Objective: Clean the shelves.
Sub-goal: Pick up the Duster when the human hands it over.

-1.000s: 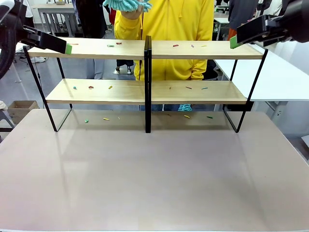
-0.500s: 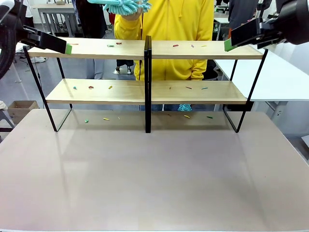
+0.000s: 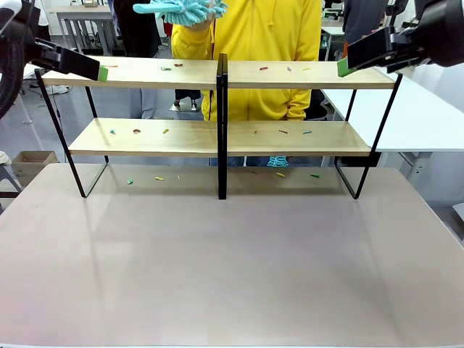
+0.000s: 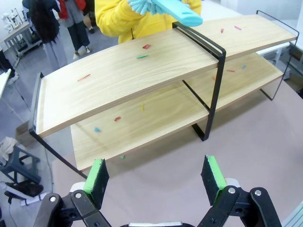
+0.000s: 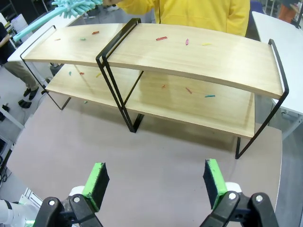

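Note:
The shelves (image 3: 145,72) stand across the far half of the table, with two light-wood boards in a black frame and a black centre upright. Small coloured scraps (image 3: 136,131) lie on both boards and on the table beneath. Behind the rack a person in a yellow hoodie (image 3: 275,29) holds a teal duster (image 3: 181,9) above the top board's left half. My left gripper (image 3: 80,65) hovers open at the rack's top left end, and my right gripper (image 3: 362,54) hovers open at its top right end. Both wrist views look down on the shelves (image 4: 123,71) (image 5: 213,52) past open, empty left gripper (image 4: 155,177) and right gripper (image 5: 155,182).
The beige table (image 3: 232,275) stretches bare in front of the rack. A white table (image 3: 428,116) stands behind on the right. A cardboard box (image 3: 29,163) sits on the floor at the left. Other people stand farther back.
The person's duster has swung out to the left above the top board. My right gripper has shifted slightly left toward the shelf end. The left gripper has not moved.

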Controlling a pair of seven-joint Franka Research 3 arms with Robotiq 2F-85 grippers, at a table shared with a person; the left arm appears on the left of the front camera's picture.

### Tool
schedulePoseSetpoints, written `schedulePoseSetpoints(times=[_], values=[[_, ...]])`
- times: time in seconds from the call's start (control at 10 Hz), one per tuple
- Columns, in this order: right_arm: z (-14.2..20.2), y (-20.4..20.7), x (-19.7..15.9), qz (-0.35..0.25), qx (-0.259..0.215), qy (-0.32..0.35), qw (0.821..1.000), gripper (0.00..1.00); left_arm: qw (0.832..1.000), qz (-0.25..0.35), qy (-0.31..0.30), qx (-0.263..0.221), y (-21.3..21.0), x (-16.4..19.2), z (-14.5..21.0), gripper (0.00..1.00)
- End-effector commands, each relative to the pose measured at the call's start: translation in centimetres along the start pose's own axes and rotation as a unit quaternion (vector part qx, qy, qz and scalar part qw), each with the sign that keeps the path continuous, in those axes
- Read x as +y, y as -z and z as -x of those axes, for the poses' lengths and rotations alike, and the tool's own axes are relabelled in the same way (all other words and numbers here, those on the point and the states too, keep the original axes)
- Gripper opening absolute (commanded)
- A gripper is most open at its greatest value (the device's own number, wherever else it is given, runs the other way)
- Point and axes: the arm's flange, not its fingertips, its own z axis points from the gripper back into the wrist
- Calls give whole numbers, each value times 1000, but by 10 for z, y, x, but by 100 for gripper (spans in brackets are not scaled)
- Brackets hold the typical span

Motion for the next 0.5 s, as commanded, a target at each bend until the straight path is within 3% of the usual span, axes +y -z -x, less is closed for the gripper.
schedulePoseSetpoints(times=[0.0, 0.2, 0.3, 0.4], values=[[0, -1, -1, 1, -1, 2, 1000, 100, 1000, -6, 1, 0, -1, 1, 0, 100], [0, -1, -1, 1, -1, 2, 1000, 100, 1000, 0, 0, 0, 0, 0, 0, 100], [0, -1, -1, 1, -1, 2, 1000, 100, 996, 89, -22, 9, 4, 9, -17, 100], [0, -1, -1, 1, -1, 2, 1000, 100, 980, 180, -78, 34, 9, 34, -38, 100]])
